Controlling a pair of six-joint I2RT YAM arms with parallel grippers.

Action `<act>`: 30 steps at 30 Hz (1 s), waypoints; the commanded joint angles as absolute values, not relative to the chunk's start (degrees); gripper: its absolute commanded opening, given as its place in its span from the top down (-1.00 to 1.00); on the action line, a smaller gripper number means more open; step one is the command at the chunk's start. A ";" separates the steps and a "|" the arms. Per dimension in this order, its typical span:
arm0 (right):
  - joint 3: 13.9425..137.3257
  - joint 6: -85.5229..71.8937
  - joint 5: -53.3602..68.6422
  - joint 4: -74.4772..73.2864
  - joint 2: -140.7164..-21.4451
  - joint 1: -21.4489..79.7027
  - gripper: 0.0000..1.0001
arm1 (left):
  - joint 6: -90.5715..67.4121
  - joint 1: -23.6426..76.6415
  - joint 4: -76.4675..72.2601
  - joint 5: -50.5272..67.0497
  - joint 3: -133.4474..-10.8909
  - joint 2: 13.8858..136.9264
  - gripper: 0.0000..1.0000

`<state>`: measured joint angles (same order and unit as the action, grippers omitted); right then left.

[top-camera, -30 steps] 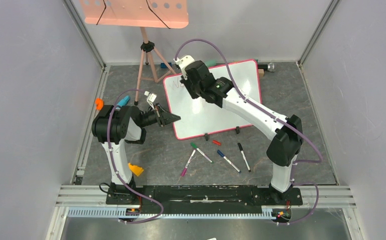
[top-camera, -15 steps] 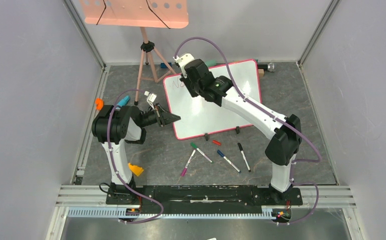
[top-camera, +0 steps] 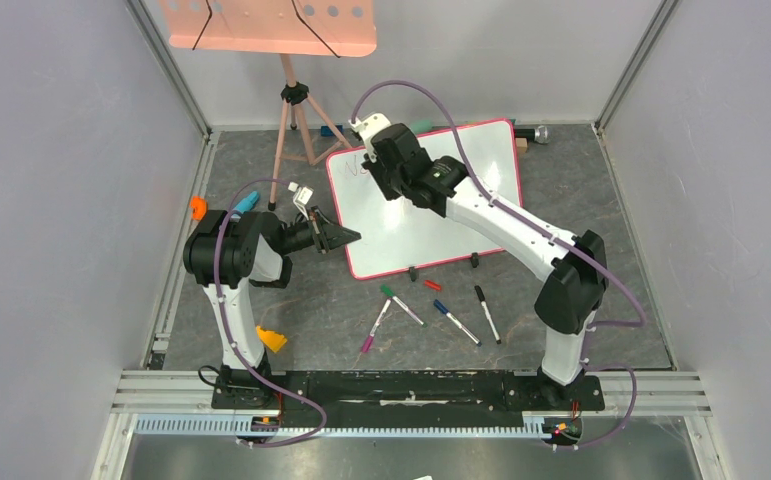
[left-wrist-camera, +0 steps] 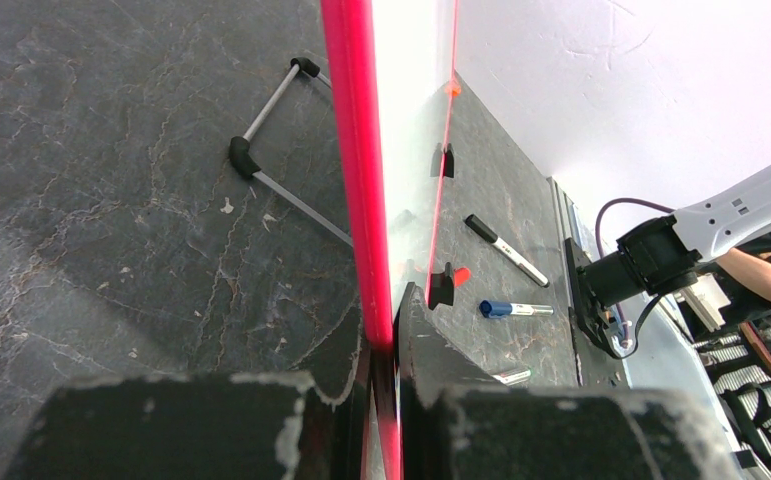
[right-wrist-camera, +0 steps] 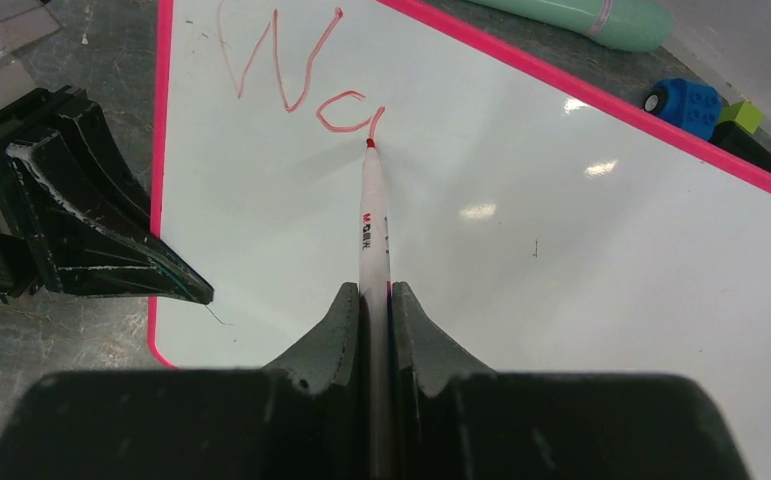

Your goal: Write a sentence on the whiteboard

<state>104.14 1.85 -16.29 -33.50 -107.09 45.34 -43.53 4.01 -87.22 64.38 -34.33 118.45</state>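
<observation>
The whiteboard point(top-camera: 416, 228) stands tilted on the floor, white with a pink-red rim point(left-wrist-camera: 354, 150). My left gripper point(top-camera: 352, 237) is shut on its left edge, the rim pinched between the jaws point(left-wrist-camera: 397, 345). My right gripper point(right-wrist-camera: 373, 292) is shut on a white marker point(right-wrist-camera: 372, 225) over the board's upper left corner point(top-camera: 379, 160). The marker's red tip touches the board at the end of the sentence point(right-wrist-camera: 296, 80), which reads "Wa" in thin red strokes. The left gripper point(right-wrist-camera: 91, 240) also shows at the board's edge in the right wrist view.
Several loose markers point(top-camera: 401, 305) and a red cap point(top-camera: 432, 285) lie in front of the board. A tripod point(top-camera: 291, 120) with a salmon tray point(top-camera: 271, 25) stands behind left. A mint bottle point(right-wrist-camera: 581, 14) and blue brick point(right-wrist-camera: 686, 103) lie behind the board.
My right gripper has shifted slightly over the board's upper left with the marker, and the red writing has grown. The left arm has not moved.
</observation>
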 commanded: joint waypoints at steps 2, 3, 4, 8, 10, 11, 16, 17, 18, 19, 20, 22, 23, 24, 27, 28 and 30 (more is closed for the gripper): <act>101.79 1.32 -17.43 -34.72 -105.83 44.49 1.00 | -27.99 3.38 -89.25 60.29 -32.88 120.49 0.78; 101.62 1.32 -17.70 -34.72 -105.70 44.50 1.00 | -27.92 3.45 -89.21 60.34 -32.88 120.41 0.78; 101.52 1.34 -17.79 -34.71 -105.43 44.52 1.00 | -27.91 3.44 -89.21 60.45 -32.99 120.47 0.78; 101.74 1.41 -17.59 -34.19 -104.75 44.48 1.00 | -27.93 3.43 -89.21 60.60 -33.06 120.46 0.78; 101.72 1.79 -16.31 -32.97 -103.97 44.48 1.00 | -27.86 3.44 -89.21 60.60 -33.12 120.43 0.78; 101.70 2.10 -15.40 -32.31 -103.50 44.47 1.00 | -27.88 3.44 -89.21 60.57 -33.12 120.43 0.78; 101.19 2.80 -14.73 -29.89 -101.42 44.49 1.00 | -28.41 3.47 -89.21 60.47 -33.27 120.58 0.79; 101.10 2.90 -14.68 -29.66 -101.12 44.48 1.00 | -28.69 3.44 -89.21 60.38 -33.47 120.70 0.79; 101.08 3.05 -14.78 -29.58 -100.91 44.48 1.00 | -28.92 3.43 -89.21 60.24 -33.49 120.78 0.79; 101.07 3.16 -14.89 -29.45 -100.79 44.48 1.00 | -29.02 3.50 -89.21 59.85 -33.45 120.83 0.79; 101.16 3.24 -15.20 -29.49 -100.71 44.52 1.00 | -28.96 3.45 -89.21 59.39 -33.22 120.78 0.80; 101.31 3.25 -15.80 -29.68 -100.75 44.49 1.00 | -28.64 3.45 -89.21 58.82 -32.90 120.47 0.80; 101.64 3.25 -16.19 -29.96 -100.85 44.52 1.00 | -28.57 3.48 -89.21 58.80 -32.90 120.51 0.79; 102.40 3.25 -16.47 -30.54 -101.09 44.50 1.00 | -28.57 3.44 -89.21 58.95 -32.97 120.53 0.80; 107.02 2.75 -17.53 -34.38 -102.68 44.48 1.00 | -28.30 3.46 -89.21 59.70 -33.29 120.60 0.79; 108.06 2.41 -17.95 -35.12 -103.13 44.50 1.00 | -28.22 3.46 -89.21 59.89 -33.36 120.59 0.80; 109.29 1.97 -18.40 -36.56 -103.75 44.48 1.00 | -27.85 3.55 -89.21 59.90 -33.23 120.57 0.79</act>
